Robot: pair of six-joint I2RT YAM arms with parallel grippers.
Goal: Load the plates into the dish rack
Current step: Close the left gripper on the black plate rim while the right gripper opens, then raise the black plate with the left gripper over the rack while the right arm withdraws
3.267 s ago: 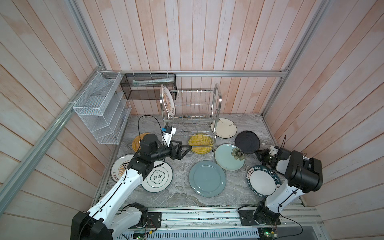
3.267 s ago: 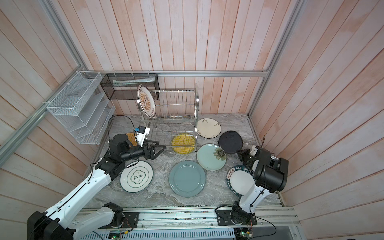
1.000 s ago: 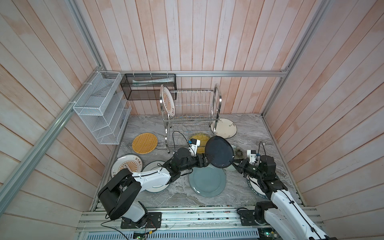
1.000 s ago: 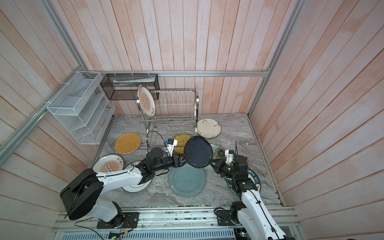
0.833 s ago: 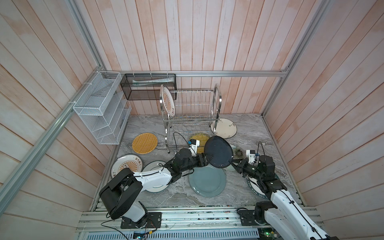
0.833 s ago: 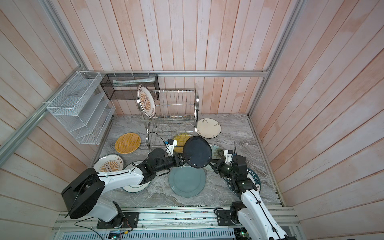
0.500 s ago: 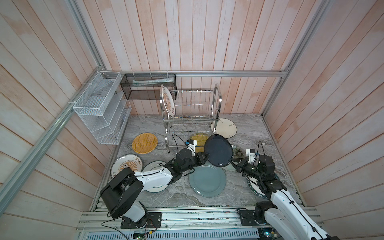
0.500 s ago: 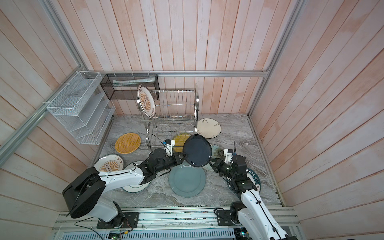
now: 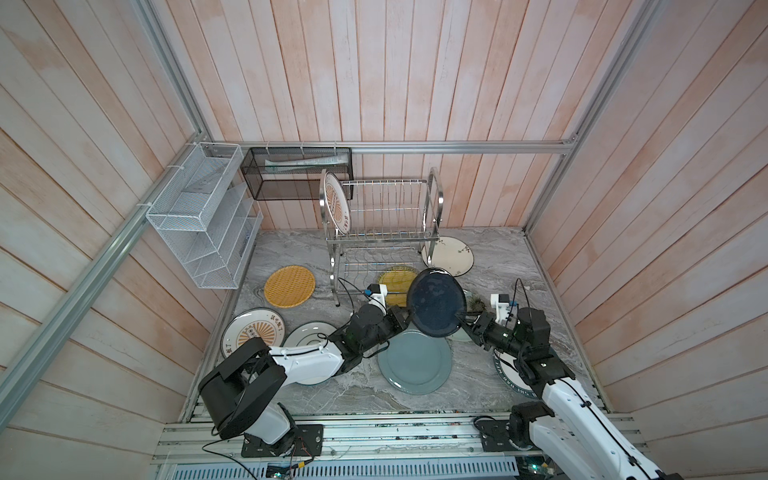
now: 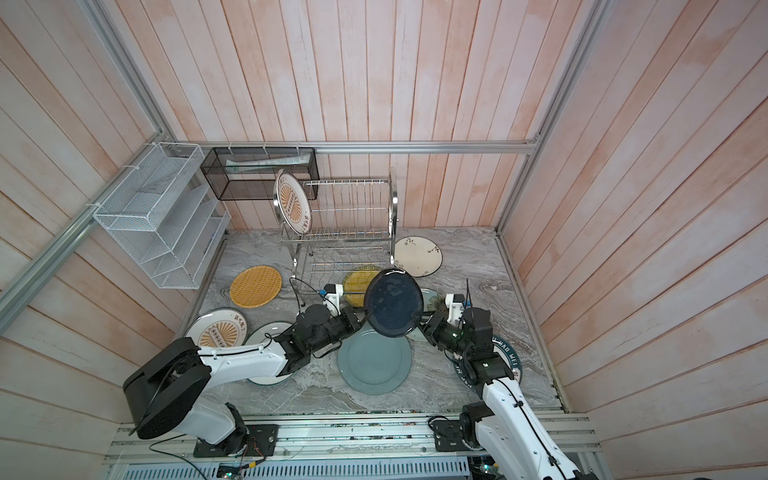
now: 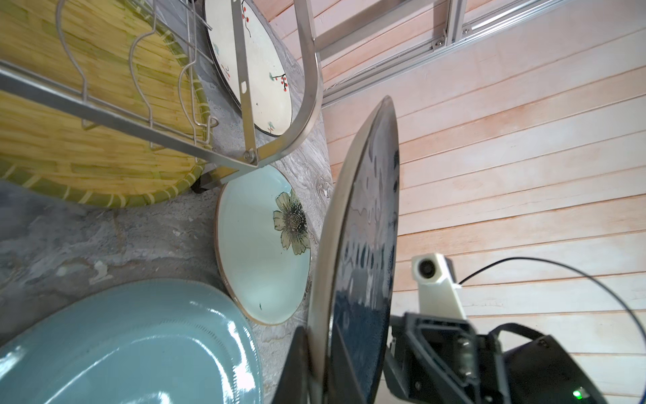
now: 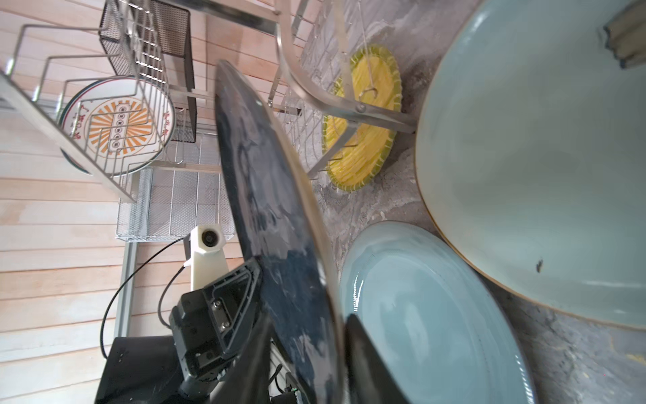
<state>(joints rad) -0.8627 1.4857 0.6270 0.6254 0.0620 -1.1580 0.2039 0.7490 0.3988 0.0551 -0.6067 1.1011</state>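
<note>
Hanging slightly tilted above the middle of the table [image 9: 291, 249], in front of the rack [image 9: 382, 239] and over the far rim of the grey-blue plate [image 9: 415, 365], the black plate [image 9: 435, 302] is flanked at opposite sides of its rim by the two arms. The left pincer [image 9: 404, 321] is clenched on the rim, one finger on each face, as the left wrist view shows plainly. The right pincer [image 9: 464, 323] straddles the rim on the other side, but it is opening and letting go. The plate looks like glazed stoneware: stiff, fairly heavy for thin fingers, glossy and so likely slippery. It would be brittle if it struck the steel wire or the plates lying below. A pinch at a single rim point would probably let it swing under its own weight. The hold should therefore sit well past the lip, with the plate near upright and its weight hanging beneath the fingers. The free rim opposite the grip should enter a slot first. One sunburst plate [image 9: 334, 203] stands in the rack's upper tier, at the end nearer the table's left edge, and the other upper slots look free.
</note>
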